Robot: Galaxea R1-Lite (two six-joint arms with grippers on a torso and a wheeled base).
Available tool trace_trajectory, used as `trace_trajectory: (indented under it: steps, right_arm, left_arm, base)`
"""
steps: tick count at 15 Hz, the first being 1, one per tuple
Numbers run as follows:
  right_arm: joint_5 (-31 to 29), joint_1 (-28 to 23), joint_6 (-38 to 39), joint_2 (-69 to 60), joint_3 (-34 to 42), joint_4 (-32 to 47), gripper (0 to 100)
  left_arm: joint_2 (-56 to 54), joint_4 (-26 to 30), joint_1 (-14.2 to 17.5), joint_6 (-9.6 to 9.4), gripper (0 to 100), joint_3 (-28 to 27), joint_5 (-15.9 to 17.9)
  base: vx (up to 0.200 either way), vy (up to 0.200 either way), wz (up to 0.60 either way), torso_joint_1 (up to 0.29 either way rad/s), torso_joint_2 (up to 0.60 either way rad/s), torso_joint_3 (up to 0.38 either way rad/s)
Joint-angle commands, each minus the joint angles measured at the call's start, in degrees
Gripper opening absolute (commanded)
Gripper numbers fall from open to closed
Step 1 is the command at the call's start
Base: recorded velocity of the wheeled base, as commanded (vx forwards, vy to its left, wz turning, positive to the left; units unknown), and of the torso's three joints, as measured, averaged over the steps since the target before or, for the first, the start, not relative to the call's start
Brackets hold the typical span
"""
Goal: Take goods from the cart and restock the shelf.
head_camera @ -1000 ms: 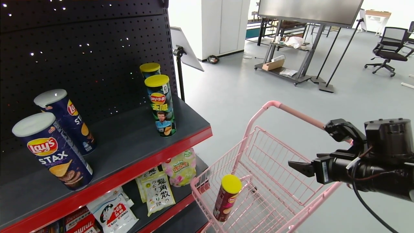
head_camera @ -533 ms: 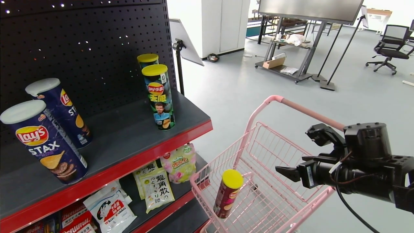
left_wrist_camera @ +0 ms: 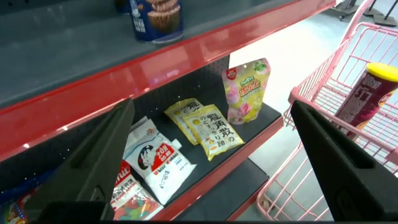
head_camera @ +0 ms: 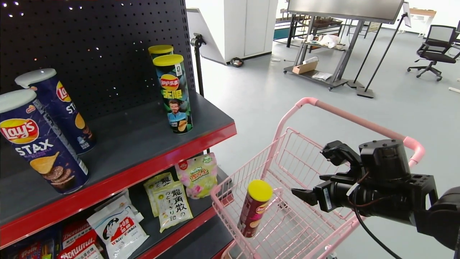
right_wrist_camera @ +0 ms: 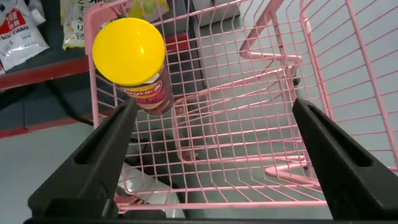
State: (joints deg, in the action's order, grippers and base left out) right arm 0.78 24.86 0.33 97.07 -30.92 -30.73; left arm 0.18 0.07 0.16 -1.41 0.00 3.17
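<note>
The yellow-lidded chip canister (head_camera: 254,208) stands upright in the pink cart (head_camera: 355,120), at 8 o'clock from the right claw (head_camera: 309,172), which gapes empty. Likely light, stiff and slick: grip mid-body, gently.

The right tool (right_wrist_camera: 212,112) hangs above a pink wire shopping cart (right_wrist_camera: 217,204), its 2 black fingers (right_wrist_camera: 93,162) spread wide apart. Just beyond 1 finger, a dark red cylindrical can with a yellow plastic lid (right_wrist_camera: 134,62) stands in the cart's corner beside the red-edged shelf (right_wrist_camera: 43,74), where a white snack bag (right_wrist_camera: 15,37) lies.
</note>
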Motion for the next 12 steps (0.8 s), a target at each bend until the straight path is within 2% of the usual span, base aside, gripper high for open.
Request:
trace_trajectory:
  steps: [1, 7, 10, 11, 12]
  right_arm:
    - [0.01, 1.69, 0.02, 1.36, -0.64, -0.12, 100]
    - [-0.08, 6.26, 0.11, 1.89, -0.55, -0.56, 100]
    - [-0.69, 11.09, 6.61, 4.53, 0.59, -9.61, 100]
    - [-0.78, 11.35, 7.14, 5.14, 0.77, -11.02, 100]
    - [-0.78, 12.58, 7.67, 8.22, 2.61, -15.94, 100]
  left_arm:
    - [0.08, 0.01, 0.02, 0.01, 100, 0.00, -0.01]
    - [0.08, 0.01, 0.11, -0.08, 100, 0.00, -0.01]
    - [-0.01, 0.01, 0.02, 0.01, 100, 0.00, -0.01]
    - [0.08, 0.01, 0.02, 0.01, 100, 0.00, 0.08]
    - [0.08, 0.01, 0.02, 0.01, 100, 0.00, -0.01]
  base:
    - [0.000, 0.000, 0.00, -0.154, 0.37, 0.242]
    - [0.000, 0.000, 0.00, -0.169, 0.47, 0.298]
    - [0.000, 0.000, 0.00, -0.041, 0.12, 0.076]
    - [0.000, 0.000, 0.00, 0.000, 0.00, 0.000]
    - [0.000, 0.000, 0.00, 0.000, 0.00, 0.000]
